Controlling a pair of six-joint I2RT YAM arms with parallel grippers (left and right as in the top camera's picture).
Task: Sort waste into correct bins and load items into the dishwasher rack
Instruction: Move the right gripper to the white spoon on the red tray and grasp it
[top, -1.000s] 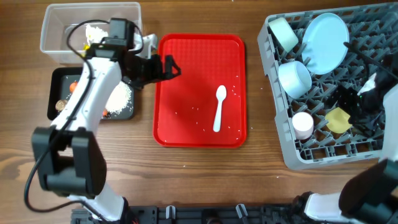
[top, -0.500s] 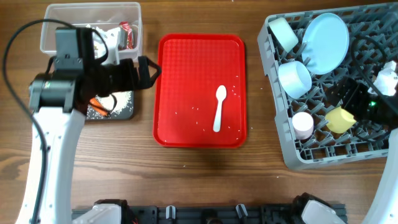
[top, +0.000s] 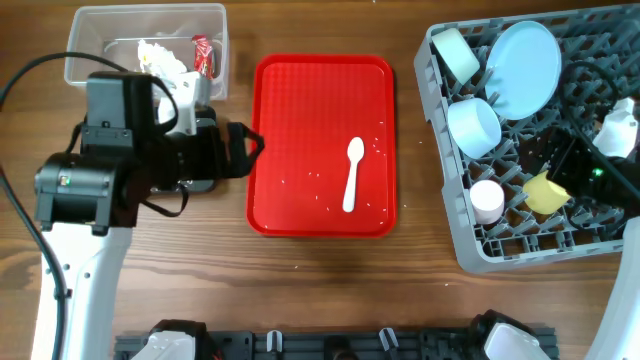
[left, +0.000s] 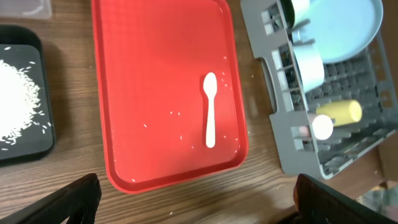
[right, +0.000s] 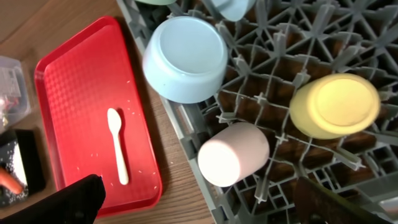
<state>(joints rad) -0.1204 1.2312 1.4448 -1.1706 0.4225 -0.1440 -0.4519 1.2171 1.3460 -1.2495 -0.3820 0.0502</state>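
We are treating the white spoon (top: 352, 175) as the step in hand, since it is the one dish we are seeing outside the dishwasher rack (top: 560, 245). It is lying flat on the red tray (top: 300, 120), close to the tray's right edge and a little below its middle. Its bowl end is pointing at the far edge and its handle at the near edge, and loose rice grains (left: 180, 127) are lying scattered around it.

The left gripper (top: 245, 150) is hovering just off the tray's left edge, above the black tray (left: 18, 155), with its fingers spread wide and nothing between them. The right gripper (right: 199, 205) is hanging over the rack near the pink cup (right: 233, 154) and yellow cup (right: 334, 106). Its fingers are likewise wide apart and empty.

To do this well, we are advising whichever arm takes the spoon to come down with the fingers straddling the thin handle crosswise. It should close low against the tray, because so flat a thing is likely to slip. We would then lift it level and set it in a free slot of the rack, well apart from both cups.
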